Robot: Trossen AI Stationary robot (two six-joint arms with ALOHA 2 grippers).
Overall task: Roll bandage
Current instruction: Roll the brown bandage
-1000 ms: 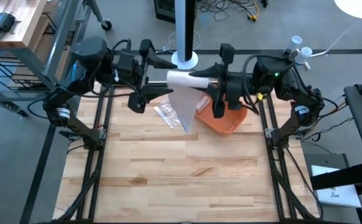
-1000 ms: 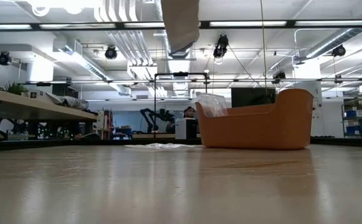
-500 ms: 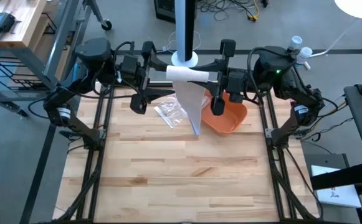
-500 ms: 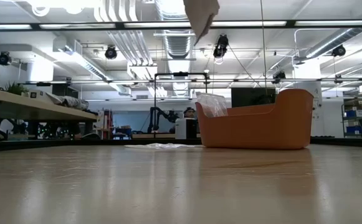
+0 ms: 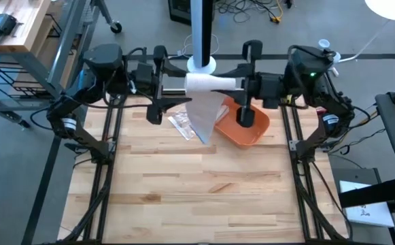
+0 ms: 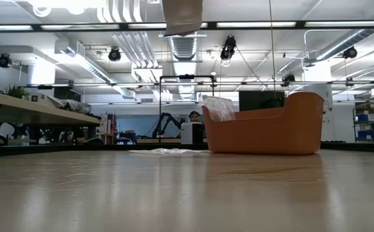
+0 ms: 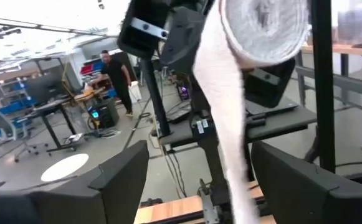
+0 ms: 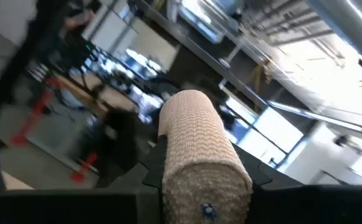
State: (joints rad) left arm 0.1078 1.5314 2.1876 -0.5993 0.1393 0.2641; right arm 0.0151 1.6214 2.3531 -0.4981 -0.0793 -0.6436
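We start at the near part of the wooden table (image 5: 204, 197), which carries nothing in the high view.

Farther back, at the table's rear, both arms meet above the surface. We find the rolled part of the bandage (image 5: 200, 83) held in the air between them, lying crosswise, with a loose tail hanging down toward the table. In the low view only the tail's lower end (image 6: 183, 16) shows at the upper edge, clear of the tabletop.

The right gripper (image 5: 240, 84) comes in from the right side. In the right wrist view the roll (image 8: 198, 146) stands out from between its dark fingers (image 8: 268, 205), end toward the camera, so we judge this gripper clamped on the roll.

The left gripper (image 5: 162, 85) faces the roll's other end from the left side. In the left wrist view its two fingers (image 7: 121, 180) stand wide apart, and the roll (image 7: 265, 28) with its tail hangs beyond them; we see no finger touching it.

Below the tail, a crumpled clear plastic wrapper (image 5: 182, 123) lies flat on the table. Just to its right sits an orange bin (image 5: 243, 127) under the right arm. In the low view the bin (image 6: 264, 132) holds a clear plastic packet (image 6: 220, 107) at its left end.

Beyond the table, a person (image 7: 115, 78) stands in the room.
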